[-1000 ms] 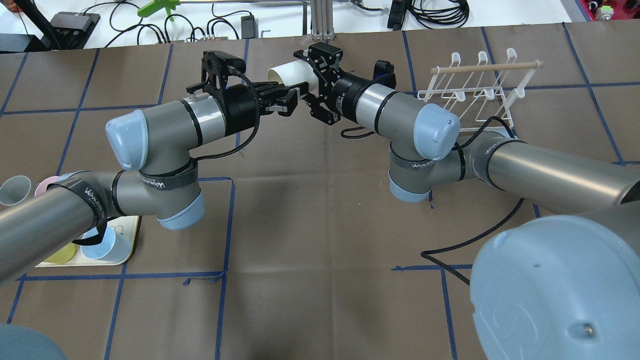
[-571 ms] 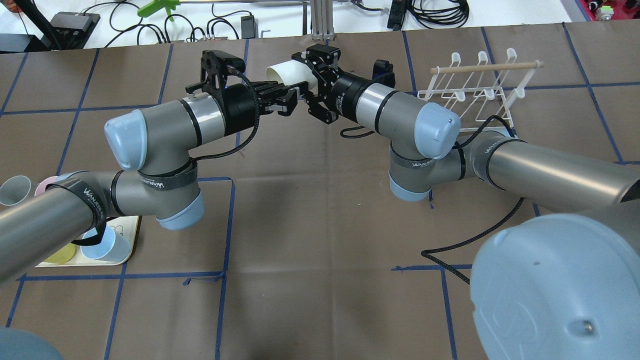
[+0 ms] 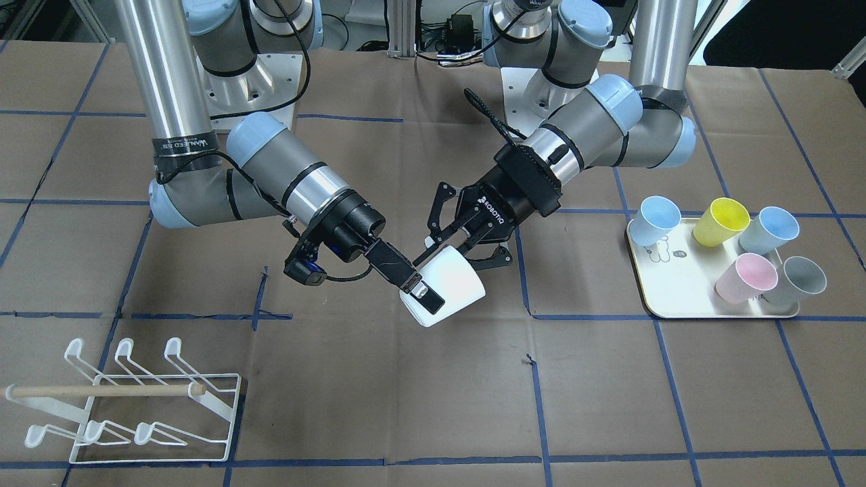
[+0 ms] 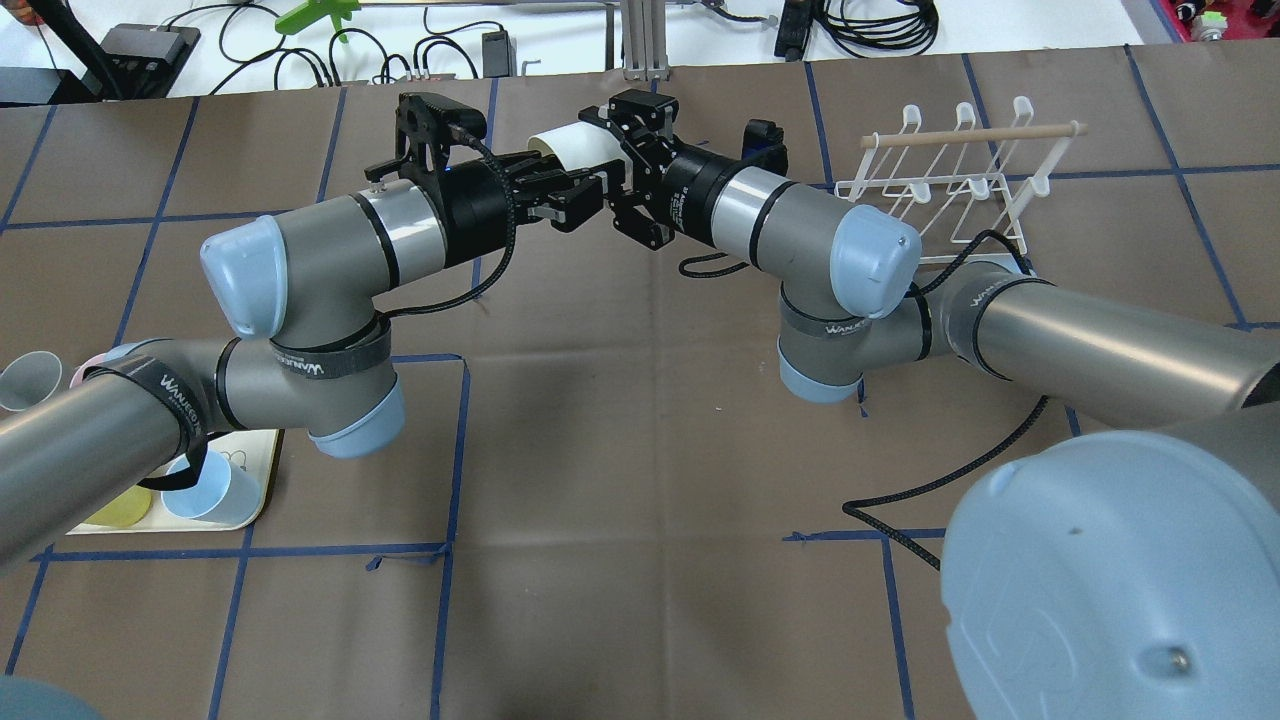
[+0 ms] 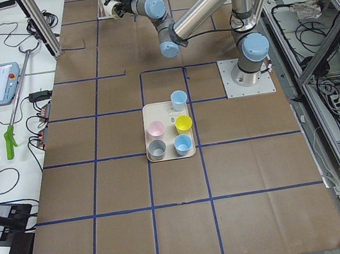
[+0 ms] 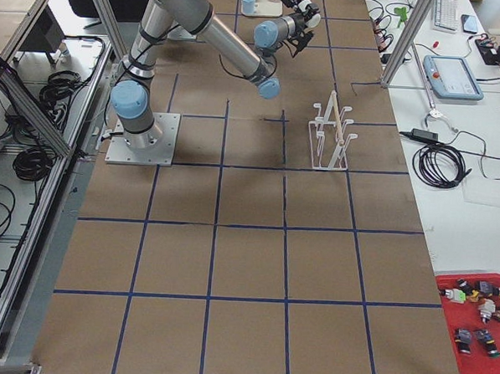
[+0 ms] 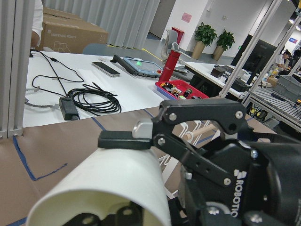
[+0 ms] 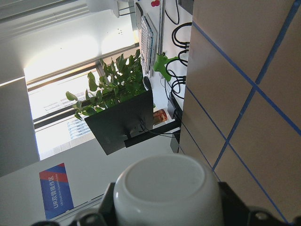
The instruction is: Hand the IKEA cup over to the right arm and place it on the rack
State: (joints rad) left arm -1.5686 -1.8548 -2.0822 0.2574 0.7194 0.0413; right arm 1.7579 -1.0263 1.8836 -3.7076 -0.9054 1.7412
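We note the cup [image 3: 452, 287] mid-air, well apart from the rack [image 3: 101, 390], L gripper [image 3: 467, 253] opening at its mouth end, R gripper [image 3: 418, 292] fingers bracketing the base end – whether they press yet, we cannot tell – so an early L release risks a drop to the table [image 3: 406, 406].

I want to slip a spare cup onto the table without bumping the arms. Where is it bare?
Bare: the operators' side of the table, between the rack and the tray. Reaching in from that edge looks safest. Crowded: mid-table, where the left end effector and right end effector meet at the white cup, and the tray, holding five cups.
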